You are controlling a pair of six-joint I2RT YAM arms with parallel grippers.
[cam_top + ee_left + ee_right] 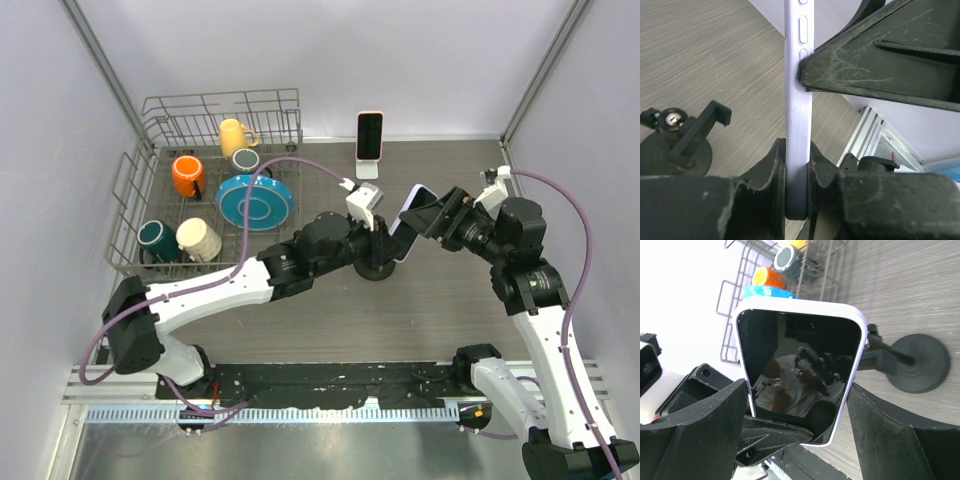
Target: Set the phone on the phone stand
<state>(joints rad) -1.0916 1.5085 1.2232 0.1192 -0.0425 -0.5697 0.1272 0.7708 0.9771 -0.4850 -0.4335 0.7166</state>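
Holding the phone (414, 198) (797, 125) (800, 370) off the table in the left gripper, just above the black phone stand (375, 268) (675, 145) (917, 362).

The phone has a lavender rim and a dark screen, and it is tilted in the top view. The left gripper (388, 235) (797, 167) is clamped across the thickness of its lower end, with one finger on each face. The right gripper (428, 212) (796, 385) brackets the phone across its width. One finger meets each long edge, and the left wrist view shows a fingertip pressed against the rim, but this gripper is opening, not closed on the phone. The stand's round base sits on the grey wood-grain table (450, 310), and its clamp arm is apart from the phone. Well apart at the back, a second phone (369, 135) stands on a white stand (367, 170). At the left, a wire dish rack (150, 170) carries a blue plate (255, 200) and several mugs (187, 175).
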